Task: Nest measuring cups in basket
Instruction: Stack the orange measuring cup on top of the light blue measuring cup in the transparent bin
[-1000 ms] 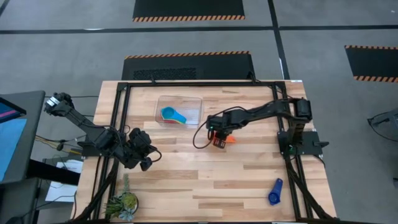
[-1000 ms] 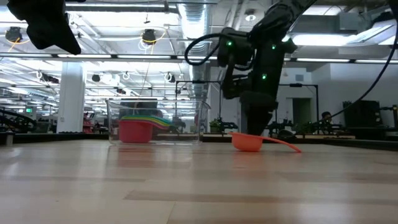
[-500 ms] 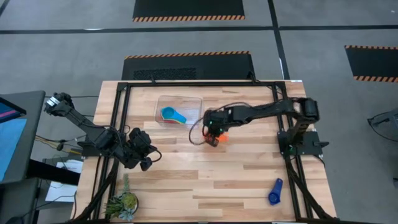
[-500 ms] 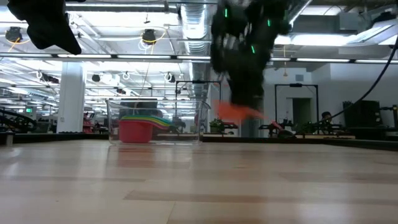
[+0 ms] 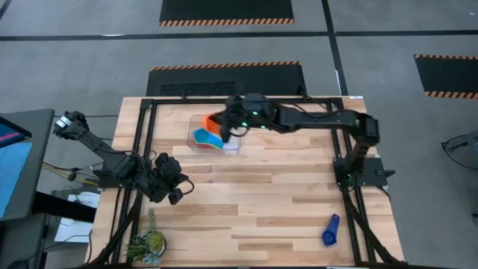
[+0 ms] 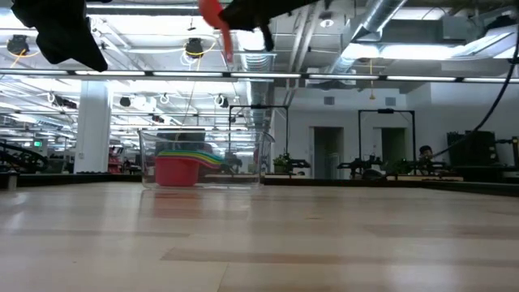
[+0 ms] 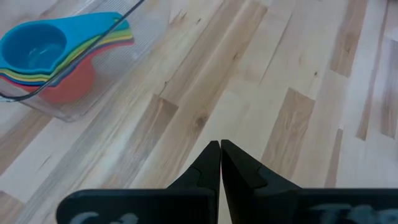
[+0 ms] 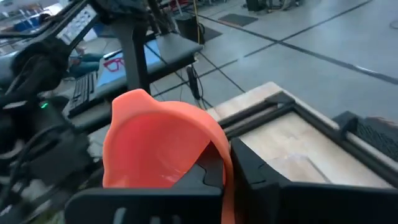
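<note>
The two dark fingers (image 8: 249, 171) of the right gripper (image 5: 224, 127) are clenched on the rim of the orange measuring cup (image 8: 158, 140), a smooth round plastic scoop whose hollow bowl faces the wrist camera. In the high view this cup (image 5: 213, 125) hangs in the upper middle of the frame, over the far part of the basket (image 5: 196, 118); in the low view it shows near the top edge, high above the table. The basket (image 6: 263, 158) is a clear, low-walled plastic bin with rounded corners, and it stands on the pale wooden table (image 5: 299, 202). Inside it lies a nested stack of cups (image 7: 46, 59), light blue on top and red at the bottom. A dark blue cup (image 5: 329, 230) lies alone at the lower right. The left gripper (image 7: 220, 163) waits at the lower left with its fingers pressed together, holding nothing.
</note>
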Action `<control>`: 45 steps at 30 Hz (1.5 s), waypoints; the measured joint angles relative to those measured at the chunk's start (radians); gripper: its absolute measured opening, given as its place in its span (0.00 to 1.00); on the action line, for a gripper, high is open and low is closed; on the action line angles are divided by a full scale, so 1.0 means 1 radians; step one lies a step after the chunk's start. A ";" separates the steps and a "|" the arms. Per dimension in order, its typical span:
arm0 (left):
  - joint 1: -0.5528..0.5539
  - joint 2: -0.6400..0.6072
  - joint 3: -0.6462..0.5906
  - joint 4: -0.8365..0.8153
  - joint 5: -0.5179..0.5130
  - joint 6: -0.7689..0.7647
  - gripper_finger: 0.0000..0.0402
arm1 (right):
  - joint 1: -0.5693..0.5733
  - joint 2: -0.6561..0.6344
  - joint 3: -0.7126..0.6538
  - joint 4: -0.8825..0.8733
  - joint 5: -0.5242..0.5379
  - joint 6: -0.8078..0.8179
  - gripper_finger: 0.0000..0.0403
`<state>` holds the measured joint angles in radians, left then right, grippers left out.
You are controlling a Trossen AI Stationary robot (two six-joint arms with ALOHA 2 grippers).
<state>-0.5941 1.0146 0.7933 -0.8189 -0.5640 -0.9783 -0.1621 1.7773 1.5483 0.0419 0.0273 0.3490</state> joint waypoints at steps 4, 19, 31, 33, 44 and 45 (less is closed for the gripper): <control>0.000 0.000 0.000 -0.002 0.000 0.013 0.00 | -0.026 0.121 0.146 -0.050 -0.015 -0.014 0.03; 0.000 0.000 0.000 -0.002 0.007 0.024 0.00 | -0.069 0.539 0.684 -0.547 -0.052 0.048 0.03; 0.000 0.000 0.000 -0.002 0.008 0.024 0.00 | -0.077 0.649 0.745 -0.682 -0.086 0.096 0.03; 0.000 0.000 0.000 -0.002 0.008 0.024 0.00 | -0.077 0.649 0.745 -0.679 -0.086 0.096 0.03; 0.000 0.000 0.000 -0.002 0.008 0.025 0.00 | -0.099 0.649 0.745 -0.737 -0.079 0.063 0.04; 0.000 0.000 0.000 -0.002 0.008 0.027 0.00 | -0.099 0.649 0.745 -0.733 -0.079 0.062 0.04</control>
<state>-0.5941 1.0149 0.7933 -0.8207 -0.5560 -0.9514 -0.2611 2.4268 2.2936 -0.6910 -0.0517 0.4107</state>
